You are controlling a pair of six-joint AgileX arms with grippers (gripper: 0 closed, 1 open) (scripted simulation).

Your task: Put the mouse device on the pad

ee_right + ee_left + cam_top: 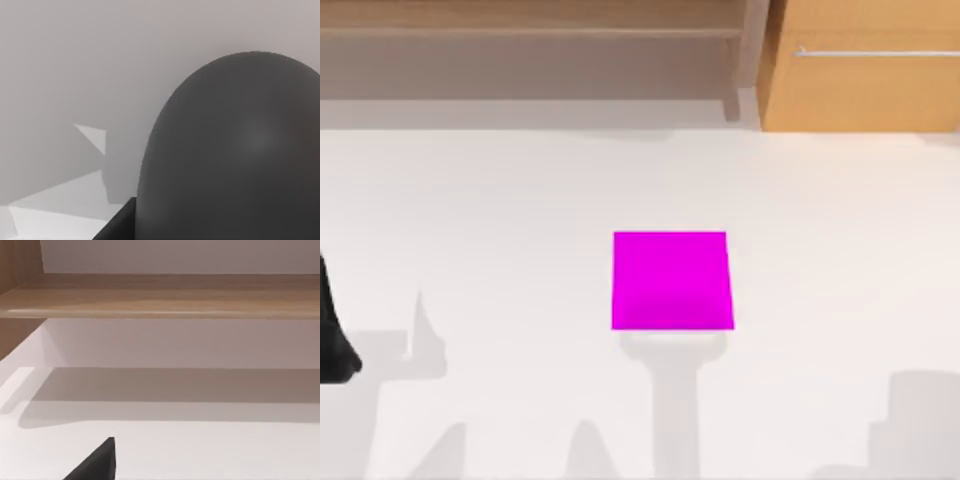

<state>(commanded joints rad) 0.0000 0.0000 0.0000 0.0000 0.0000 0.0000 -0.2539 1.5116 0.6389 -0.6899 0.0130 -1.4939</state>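
The pad (pixel 671 280) is a flat magenta square lying in the middle of the white table. The mouse device (pixel 235 155), a rounded grey body, looms right in front of the right wrist camera, well above the table surface behind it. A black finger (pixel 116 226) of my right gripper presses against its side, so it is held. My left arm (pixel 332 335) is parked at the table's left edge, and one dark fingertip (pixel 97 462) of its gripper pokes into the left wrist view.
A wooden shelf (pixel 530 30) runs along the back, and a wooden cabinet (pixel 865 65) stands at the back right. White table (pixel 500 200) spreads around the pad. Arm shadows fall across the front of the table.
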